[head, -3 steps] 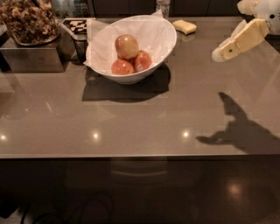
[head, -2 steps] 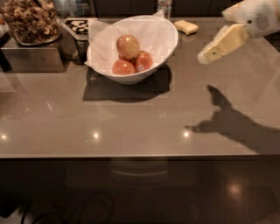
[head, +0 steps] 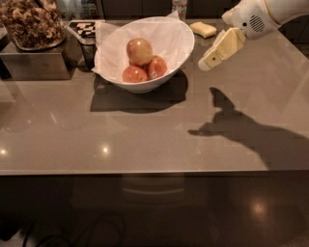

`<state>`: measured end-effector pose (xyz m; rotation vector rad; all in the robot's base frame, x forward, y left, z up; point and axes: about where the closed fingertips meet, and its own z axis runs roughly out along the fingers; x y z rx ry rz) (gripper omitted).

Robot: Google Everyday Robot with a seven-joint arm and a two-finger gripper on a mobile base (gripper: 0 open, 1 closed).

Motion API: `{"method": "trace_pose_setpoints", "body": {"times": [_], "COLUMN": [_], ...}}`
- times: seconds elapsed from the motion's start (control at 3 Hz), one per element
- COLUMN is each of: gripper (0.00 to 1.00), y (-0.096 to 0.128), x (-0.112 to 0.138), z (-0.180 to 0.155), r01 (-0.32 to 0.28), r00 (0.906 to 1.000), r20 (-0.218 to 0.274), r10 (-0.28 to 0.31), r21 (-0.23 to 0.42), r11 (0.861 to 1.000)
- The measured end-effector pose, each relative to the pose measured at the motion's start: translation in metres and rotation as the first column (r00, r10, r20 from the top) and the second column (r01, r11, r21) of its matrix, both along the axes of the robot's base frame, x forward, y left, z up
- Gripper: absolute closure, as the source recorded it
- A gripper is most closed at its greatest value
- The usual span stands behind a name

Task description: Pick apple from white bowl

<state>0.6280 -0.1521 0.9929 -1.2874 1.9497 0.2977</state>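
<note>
The white bowl (head: 179,46), wide and paper-lined, stands at the back middle of the table. The apple (head: 139,51), largest and palest with a pink blush, sits on top of two smaller red apples: one at front left (head: 134,74), one with a small sticker at right (head: 157,67). My gripper (head: 206,63) hangs above the table just right of the bowl's rim, its cream finger pointing down-left toward the bowl. It holds nothing that I can see.
A clear jar of brown dried stuff (head: 30,24) stands at the back left. A black-and-white thing is left of the bowl. A yellow sponge-like piece (head: 203,29) and a bottle (head: 179,6) are at the back edge.
The gripper has moved left and a little down, from the table's right side to just beside the bowl's rim. Its shadow has slid left too. The apples have not moved.
</note>
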Motion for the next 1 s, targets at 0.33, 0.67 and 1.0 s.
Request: {"method": "trace_pose_setpoints", "body": {"times": [0.33,0.67,1.0], "gripper": [0.00,0.00,0.00], "y": [0.002,0.034,0.076], "x": [0.002,0.019,0.035], "z": [-0.002,-0.008,-0.012], "r01": [0.003,-0.075,-0.172], "r00": [1.0000,0.9971,0.9841], "r20": [0.005,-0.010,-0.032], "r10": [-0.003,0.076,0.174], "r21": [0.031,0.064,0.063], "r11": [1.000,0.995,0.983]}}
